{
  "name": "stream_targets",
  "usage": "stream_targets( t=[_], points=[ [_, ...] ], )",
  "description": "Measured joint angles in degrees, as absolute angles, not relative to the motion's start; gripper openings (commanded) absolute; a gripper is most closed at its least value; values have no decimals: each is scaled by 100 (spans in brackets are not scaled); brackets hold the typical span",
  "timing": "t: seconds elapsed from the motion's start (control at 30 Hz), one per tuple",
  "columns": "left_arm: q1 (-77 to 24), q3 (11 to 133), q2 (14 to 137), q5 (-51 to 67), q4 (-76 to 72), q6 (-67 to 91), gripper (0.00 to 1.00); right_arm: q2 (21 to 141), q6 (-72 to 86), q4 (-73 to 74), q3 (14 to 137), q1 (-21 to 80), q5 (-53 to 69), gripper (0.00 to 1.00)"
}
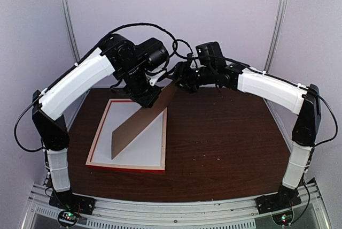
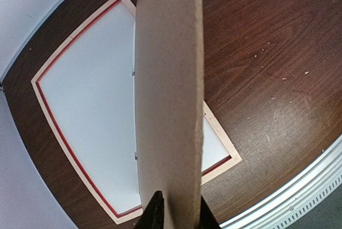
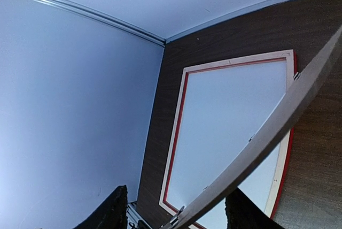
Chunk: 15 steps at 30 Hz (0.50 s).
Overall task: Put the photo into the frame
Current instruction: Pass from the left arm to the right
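Frame (image 1: 126, 167): lies flat on the left half of the table (image 1: 224, 143), near its left edge. Pale wood back faces up. Red shows along the near outer edge and on the inner lip.

White sheet (image 1: 144, 151): fills the frame's opening, lying flat. No printed side is visible. Whether this is the photo lying face down cannot be told.

Board (image 1: 141, 122): plain brown, tilted steeply. Its low near-left end sits on the white sheet inside the frame. It rises toward the frame's far right corner, where its high end is in the air between the two grippers. Small metal tabs show along its edge in the right wrist view.

Left gripper (image 1: 147, 96): over the far edge of the frame, at the high end of the board. In its wrist view the board passes between the two fingers (image 2: 155, 213), which stand close on either side. Whether they press on it or stand just off it cannot be told.

Right gripper (image 1: 179, 82): beside the board's top corner, past the frame's far right corner. Its fingers (image 3: 115, 210) are spread wide with the board's edge running between them, touching neither. Released; holding nothing.
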State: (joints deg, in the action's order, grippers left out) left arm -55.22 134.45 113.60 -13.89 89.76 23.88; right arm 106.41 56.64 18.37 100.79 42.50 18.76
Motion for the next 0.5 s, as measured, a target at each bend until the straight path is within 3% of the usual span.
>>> stream_targets(
  t=[0.5],
  points=[
    [-5583,13061,11356,-908,8462,2333,22,10296,5468,2152,9568,4276,1199,24]
  ],
)
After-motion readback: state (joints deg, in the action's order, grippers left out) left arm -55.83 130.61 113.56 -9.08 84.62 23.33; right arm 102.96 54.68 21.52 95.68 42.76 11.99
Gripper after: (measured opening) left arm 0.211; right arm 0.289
